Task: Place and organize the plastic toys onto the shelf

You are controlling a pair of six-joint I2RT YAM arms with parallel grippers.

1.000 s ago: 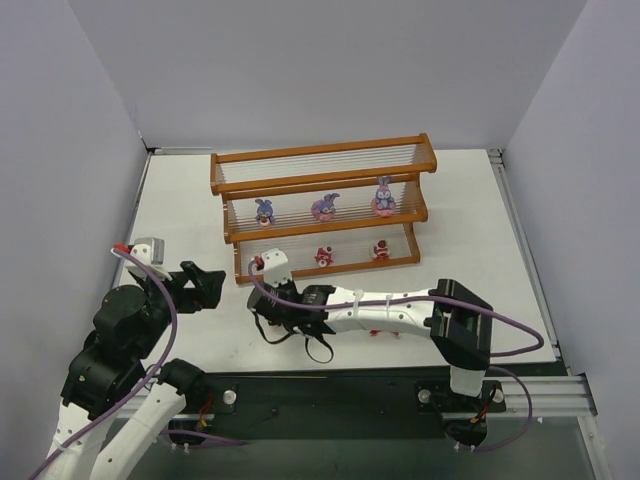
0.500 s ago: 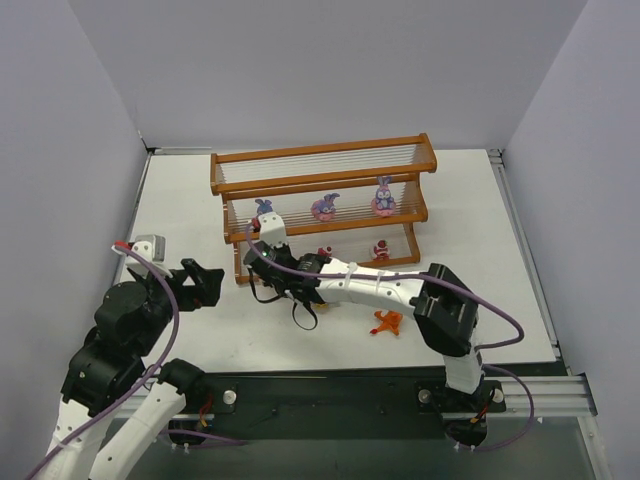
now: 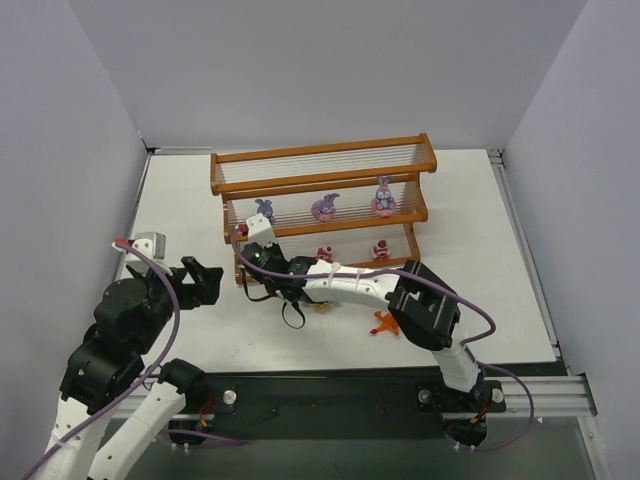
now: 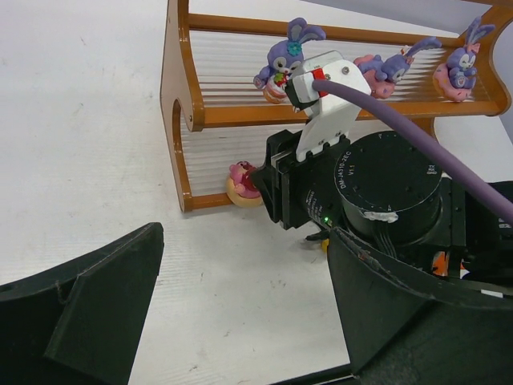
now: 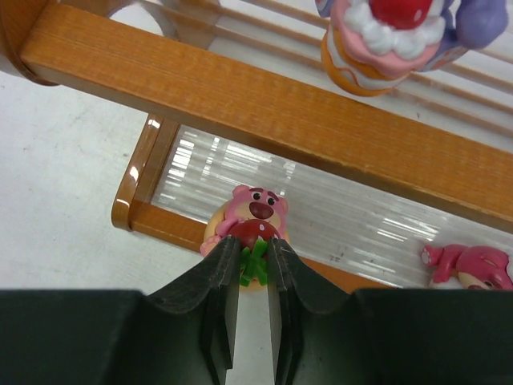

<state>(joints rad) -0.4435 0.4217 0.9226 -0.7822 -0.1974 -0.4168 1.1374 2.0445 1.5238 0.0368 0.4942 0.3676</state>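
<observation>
pink bear toy (image 5: 250,210): pinched low at its strawberry front, at the left end of the shelf's (image 5: 264,112) bottom tier. its base is at the front rail, and i cannot tell whether it already bears on the rods.
right gripper (image 5: 258,269): narrow, clamped on the bear.
left gripper (image 3: 203,281): spread wide, holding nothing, over the left of the table (image 3: 180,200), well apart from the shelf.
step in hand, as i judge it: seating the bear on the bottom tier.
doing it well: i would push it a little past the front rail so the whole base sits on the rods, keep it upright, then part my tips only slightly and draw straight back. the middle tier's beam hangs close above, so no lifting on the way out.
risk: left on the rail lip, it could tip forward onto the table.
neighbours: another pink toy (image 5: 473,265) sits further along the same tier, well apart, so there is room.
remaining: an orange toy (image 3: 383,322) lies on the table beside my right forearm.
change from a second ago: my right wrist was out over the table in front of the shelf and the forearm covered the orange toy. now the wrist is in at the tier's left end and the orange toy shows. my left arm has barely shifted.
</observation>
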